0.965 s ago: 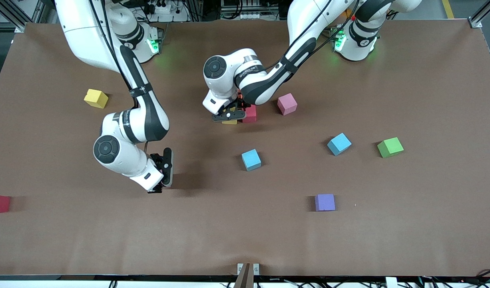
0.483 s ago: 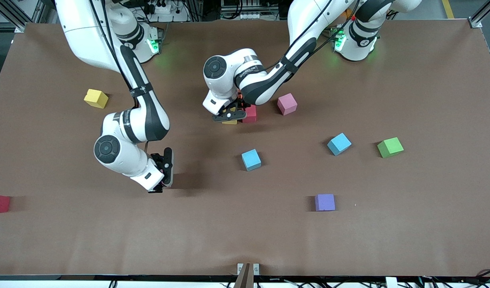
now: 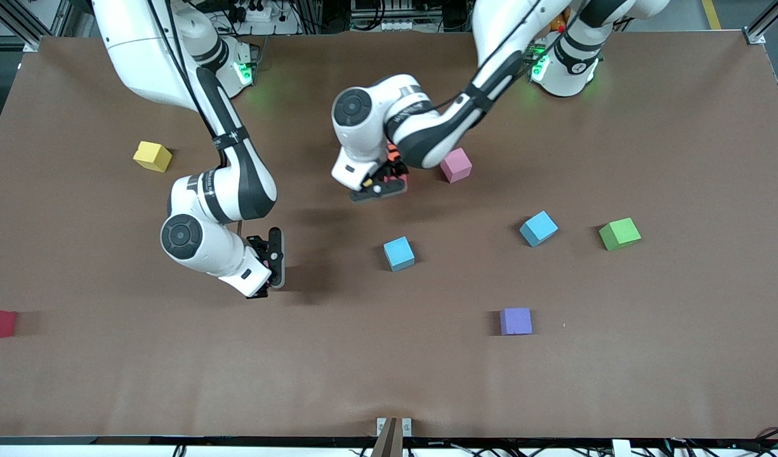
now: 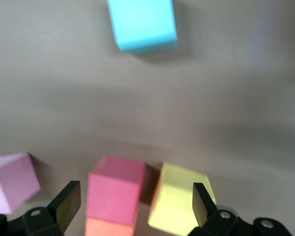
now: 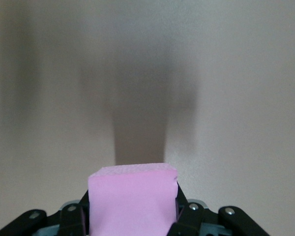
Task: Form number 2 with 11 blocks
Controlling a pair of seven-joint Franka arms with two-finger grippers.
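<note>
Your right gripper (image 5: pixel 132 216) is clamped on a pink cube (image 5: pixel 132 201), its faces square between the fingers, above bare table (image 3: pixel 617 381). Your left gripper (image 4: pixel 135 206) hangs spread apart over the red cube (image 4: pixel 115 189) and the yellow cube (image 4: pixel 179 199), which sit side by side.

light: even overhead | shadows: soft | wrist views: blurred (left worse)

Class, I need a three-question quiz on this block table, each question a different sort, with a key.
1. True or false: the right tool is shut on a pink block.
2. Which colour of block is beside the red block under the open left tool? A) yellow B) purple C) green
3. Fill in: the purple block lies ______ to the front camera than the green cube.

Key:
1. True; the right wrist view shows it between the fingers.
2. A, the yellow block.
3. Nearer.
</note>
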